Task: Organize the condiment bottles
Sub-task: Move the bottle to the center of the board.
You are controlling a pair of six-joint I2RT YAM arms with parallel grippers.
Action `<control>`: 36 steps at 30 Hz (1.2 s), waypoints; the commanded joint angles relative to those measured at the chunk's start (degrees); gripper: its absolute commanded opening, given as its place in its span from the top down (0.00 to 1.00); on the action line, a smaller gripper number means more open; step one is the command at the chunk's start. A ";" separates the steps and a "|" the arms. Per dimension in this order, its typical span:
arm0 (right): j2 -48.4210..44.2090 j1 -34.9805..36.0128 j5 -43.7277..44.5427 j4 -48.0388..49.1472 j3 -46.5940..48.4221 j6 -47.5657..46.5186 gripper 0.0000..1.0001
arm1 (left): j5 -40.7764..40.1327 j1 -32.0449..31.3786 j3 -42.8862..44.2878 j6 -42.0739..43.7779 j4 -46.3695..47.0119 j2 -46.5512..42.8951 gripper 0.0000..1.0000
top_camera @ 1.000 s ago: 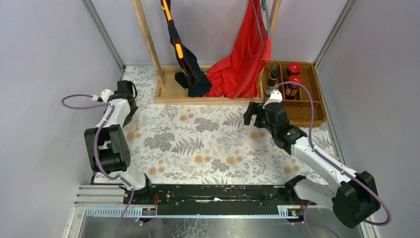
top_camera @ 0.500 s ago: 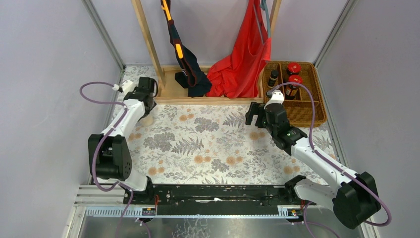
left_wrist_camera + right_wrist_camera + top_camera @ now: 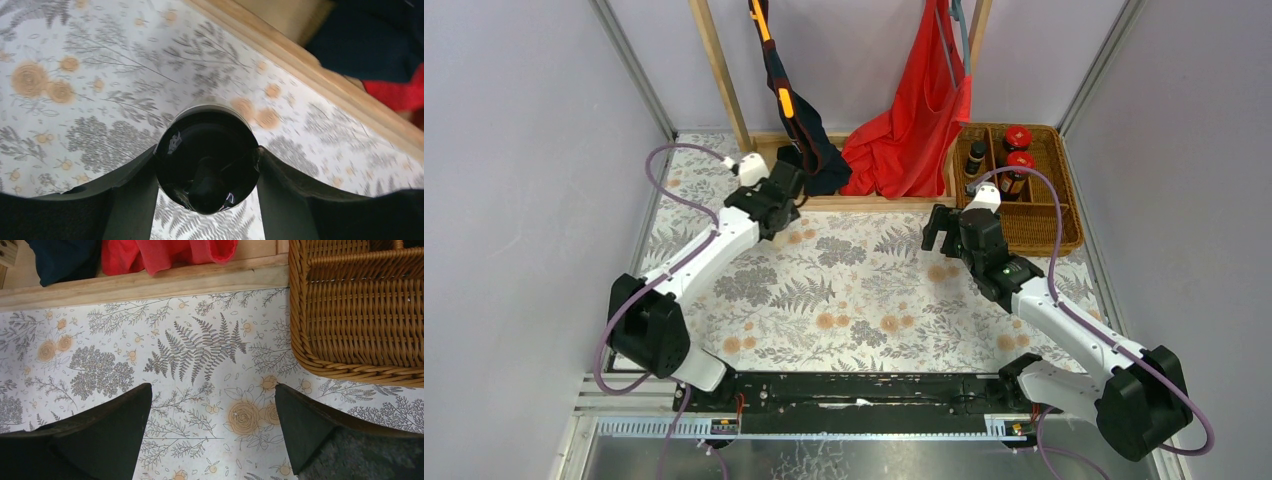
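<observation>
My left gripper (image 3: pixel 786 205) is shut on a pale translucent bottle with a black cap (image 3: pixel 206 165) and holds it above the floral table near the wooden rack base. In the left wrist view the cap fills the space between both fingers. In the top view the gripper hides the bottle. Two dark jars with red lids (image 3: pixel 1017 137) (image 3: pixel 1021 161) and a small dark black-capped bottle (image 3: pixel 975 157) stand in the wicker basket (image 3: pixel 1046 222) at the back right. My right gripper (image 3: pixel 936 232) is open and empty, just left of the basket (image 3: pixel 350 315).
A wooden rack (image 3: pixel 769 190) with a red cloth (image 3: pixel 909 130) and a dark garment (image 3: pixel 809 150) stands along the back, and its base rail shows in the right wrist view (image 3: pixel 150 285). Grey walls close both sides.
My left arm has swung from the far left edge to the right along the back, carrying the bottle toward the rack base. The right arm has barely moved.
</observation>
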 commanded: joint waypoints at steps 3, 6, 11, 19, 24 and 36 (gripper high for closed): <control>-0.02 0.43 3.47 0.73 0.76 0.82 0.00 | -4.64 -10.66 7.08 -3.42 -2.55 2.38 1.00; -0.04 0.50 3.93 0.57 0.68 0.95 0.00 | -4.89 -15.92 9.33 -4.11 -2.90 4.23 1.00; -0.28 0.51 5.20 0.01 0.67 1.19 0.01 | -4.94 -21.62 12.21 -5.17 -3.20 7.95 1.00; -0.07 0.46 6.74 -0.63 0.83 1.69 0.00 | -5.20 -26.98 14.04 -6.57 -3.20 13.00 1.00; 0.08 0.44 6.72 -0.70 0.86 1.71 0.01 | -4.71 -28.57 14.01 -7.72 -2.40 14.85 1.00; 0.08 0.48 6.22 -0.25 0.41 1.72 0.01 | -4.23 -30.08 13.11 -8.55 -0.02 17.31 1.00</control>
